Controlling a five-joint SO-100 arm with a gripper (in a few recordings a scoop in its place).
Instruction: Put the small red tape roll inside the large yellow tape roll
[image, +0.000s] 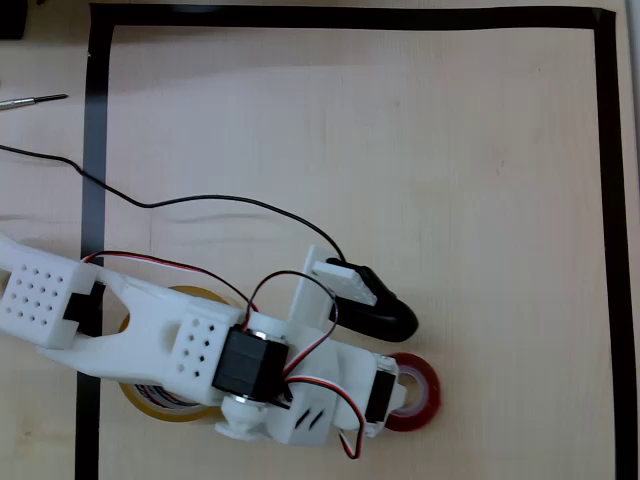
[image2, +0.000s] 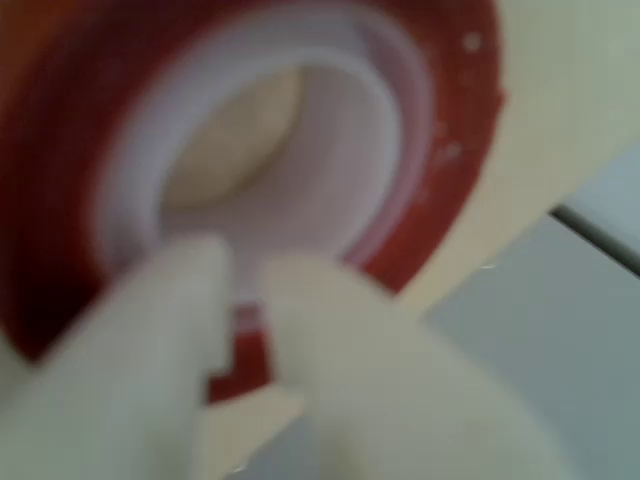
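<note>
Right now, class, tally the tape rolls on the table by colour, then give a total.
Red: 1, the small red tape roll, at the gripper
Yellow: 1, the large yellow tape roll, partly under the arm
Total: 2

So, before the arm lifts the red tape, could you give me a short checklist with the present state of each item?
1. Gripper at the small red tape roll: ok, two closed fingers are at the roll's edge in the wrist view.
2. Grip firm: cannot tell, image blurred.
3. Red roll lying flat on the table: ok.
4. Large yellow tape roll opening free: cannot tell, the arm covers it.
5. Black cable away from the rolls: ok.
</note>
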